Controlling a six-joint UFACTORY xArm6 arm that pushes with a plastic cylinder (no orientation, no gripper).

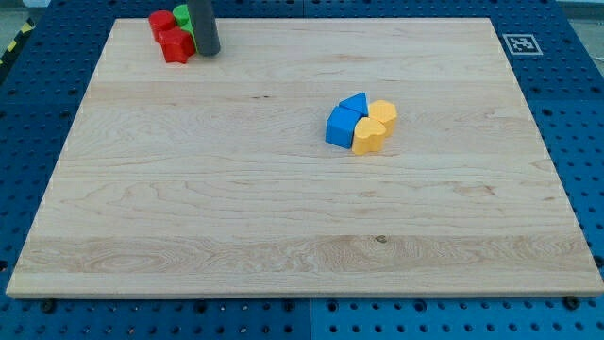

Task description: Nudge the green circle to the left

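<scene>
Top left of table, my tip touches green block right side; no pincer visible; push left next.

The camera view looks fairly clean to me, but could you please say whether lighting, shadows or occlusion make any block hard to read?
In the camera view the light is even and soft, without glare on the wooden board; shadows are faint; the blue blocks and yellow blocks are sharp; my tip stands on the right of the green block, hiding part of it, so its shape is unclear; the red blocks show clearly.
</scene>
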